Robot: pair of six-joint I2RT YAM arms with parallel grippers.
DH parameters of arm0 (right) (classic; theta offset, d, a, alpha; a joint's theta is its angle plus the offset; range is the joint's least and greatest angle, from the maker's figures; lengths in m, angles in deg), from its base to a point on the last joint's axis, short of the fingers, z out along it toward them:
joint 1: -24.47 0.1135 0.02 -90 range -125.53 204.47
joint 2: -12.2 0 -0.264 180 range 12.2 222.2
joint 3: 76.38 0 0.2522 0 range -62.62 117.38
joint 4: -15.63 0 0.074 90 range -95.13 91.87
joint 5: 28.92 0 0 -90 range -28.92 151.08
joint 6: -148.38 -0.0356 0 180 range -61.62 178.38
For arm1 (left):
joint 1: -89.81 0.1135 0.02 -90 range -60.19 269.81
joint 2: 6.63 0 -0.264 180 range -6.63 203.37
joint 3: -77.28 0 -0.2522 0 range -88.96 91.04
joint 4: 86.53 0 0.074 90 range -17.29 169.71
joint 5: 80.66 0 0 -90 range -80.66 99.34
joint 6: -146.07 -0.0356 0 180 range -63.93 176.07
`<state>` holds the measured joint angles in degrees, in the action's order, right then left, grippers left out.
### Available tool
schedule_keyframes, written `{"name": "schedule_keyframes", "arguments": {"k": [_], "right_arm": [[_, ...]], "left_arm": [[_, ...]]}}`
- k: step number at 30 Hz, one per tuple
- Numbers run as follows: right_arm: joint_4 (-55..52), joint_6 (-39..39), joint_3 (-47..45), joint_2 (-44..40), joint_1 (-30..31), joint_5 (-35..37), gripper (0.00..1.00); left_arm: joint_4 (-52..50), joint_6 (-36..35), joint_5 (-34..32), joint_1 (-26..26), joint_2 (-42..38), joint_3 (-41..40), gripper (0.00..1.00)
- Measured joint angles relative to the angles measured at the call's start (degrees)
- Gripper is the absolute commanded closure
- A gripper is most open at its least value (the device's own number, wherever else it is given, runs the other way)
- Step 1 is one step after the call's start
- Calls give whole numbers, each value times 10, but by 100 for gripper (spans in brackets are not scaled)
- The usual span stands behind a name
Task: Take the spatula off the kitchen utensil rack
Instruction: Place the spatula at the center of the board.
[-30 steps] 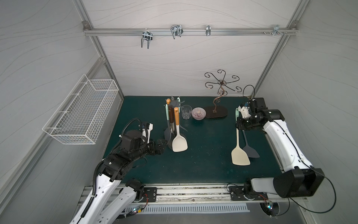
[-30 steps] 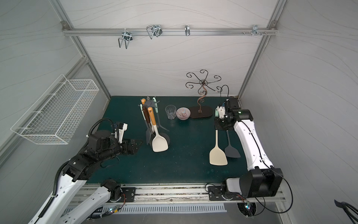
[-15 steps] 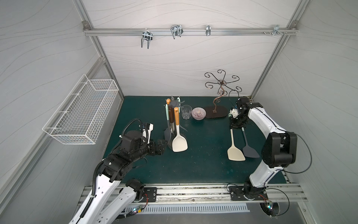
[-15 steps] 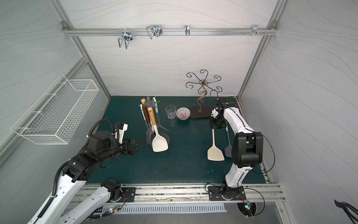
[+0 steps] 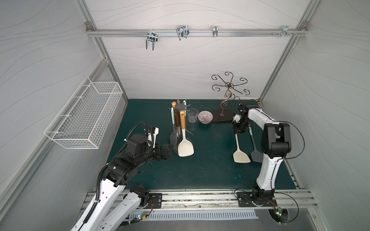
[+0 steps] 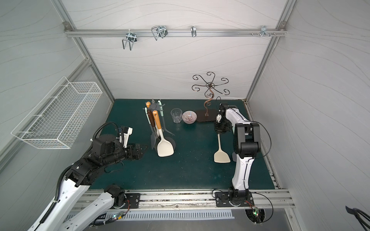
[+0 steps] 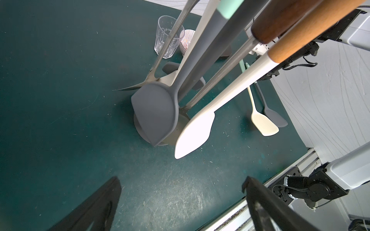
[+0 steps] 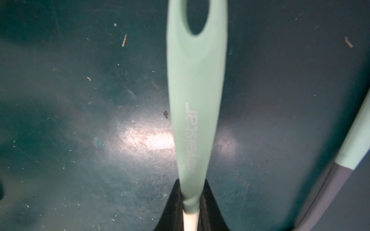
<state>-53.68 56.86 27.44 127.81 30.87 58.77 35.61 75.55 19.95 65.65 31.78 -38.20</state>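
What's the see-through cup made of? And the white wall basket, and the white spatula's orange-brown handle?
The cup looks like clear glass or hard plastic: you can see straight through its ribbed sides. The basket seems to be white-coated metal wire, a thin open grid. The handle looks like smooth wood, warm brown and not shiny.

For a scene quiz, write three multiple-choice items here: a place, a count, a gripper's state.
1. The clear drinking glass stands: A) between the matte dark-grey utensil rack and the striped round bowl; B) in a basket; C) on the rail.
2. Spatulas lying on the green mat: A) one; B) two; C) four.
3. The right gripper is: A) open; B) shut on the cream spatula's mint handle; C) unseen.
1 A: it sits between them. 2 B: the cream one and a grey spatula lie side by side. 3 B: its fingers clamp the handle.
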Motion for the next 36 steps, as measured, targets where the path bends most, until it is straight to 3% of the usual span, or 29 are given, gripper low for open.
{"name": "schedule_keyframes", "arguments": {"k": [33, 36], "right_arm": [[-4, 14, 21, 68, -15, -5, 100], [-8, 14, 24, 69, -15, -5, 84]], "left_arm": [[0, 0, -8, 0, 13, 0, 0], [0, 0, -8, 0, 13, 0, 0]]}}
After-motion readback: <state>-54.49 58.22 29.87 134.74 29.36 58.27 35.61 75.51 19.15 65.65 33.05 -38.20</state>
